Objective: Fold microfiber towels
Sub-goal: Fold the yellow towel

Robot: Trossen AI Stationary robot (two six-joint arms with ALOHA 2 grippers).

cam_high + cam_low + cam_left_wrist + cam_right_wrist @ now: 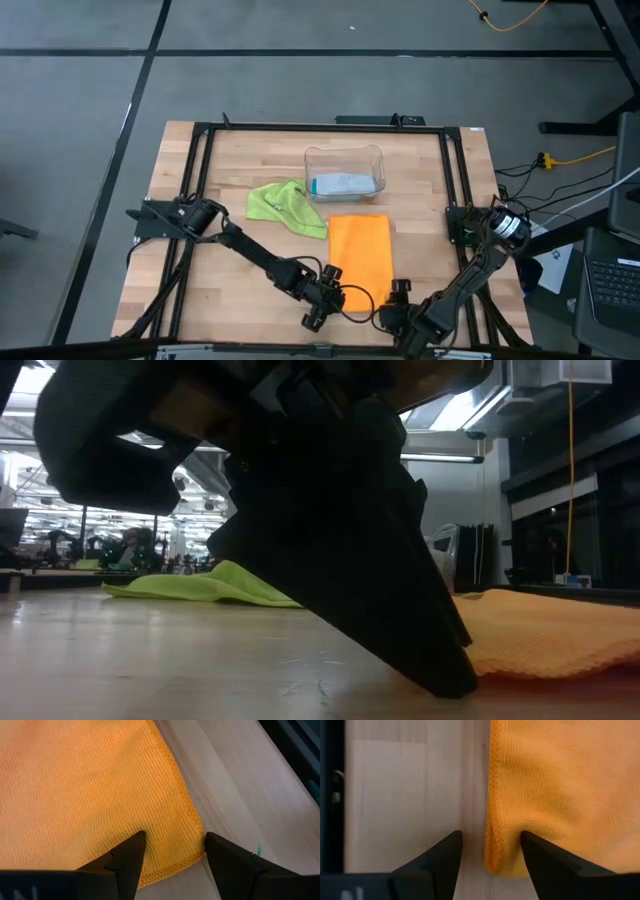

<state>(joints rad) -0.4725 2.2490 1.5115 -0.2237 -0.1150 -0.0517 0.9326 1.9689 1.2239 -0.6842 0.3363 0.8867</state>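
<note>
An orange towel (360, 250) lies flat as a long rectangle on the wooden table (230, 270), near its front edge. My left gripper (172, 842) stands open over the towel's near left corner (335, 297). My right gripper (490, 840) stands open over its near right corner (388, 297). Both point steeply down. A lime green towel (285, 205) lies crumpled on the table behind the orange one. A pale grey-blue towel (340, 185) lies inside a clear bin (345, 155). My left gripper comes from above. One fingertip (135, 845) rests on top of the orange towel just inside its near left corner (175, 855). The other fingertip (215, 845) is down at the bare wood beside the towel's edge. The towel lies flat. My right gripper also comes from above. One fingertip (527, 842) is set on the orange towel just inside its near right corner (495, 850), where the cloth dips a little. The other fingertip (452, 842) stands over bare wood beside the edge. The edge here looks doubled.
A black metal frame (320, 126) runs around the tabletop. The clear bin stands at the far middle, the green towel to its near left. Bare wood lies to the left of the orange towel. In the low view a dark finger (440, 670) reaches down to the tabletop.
</note>
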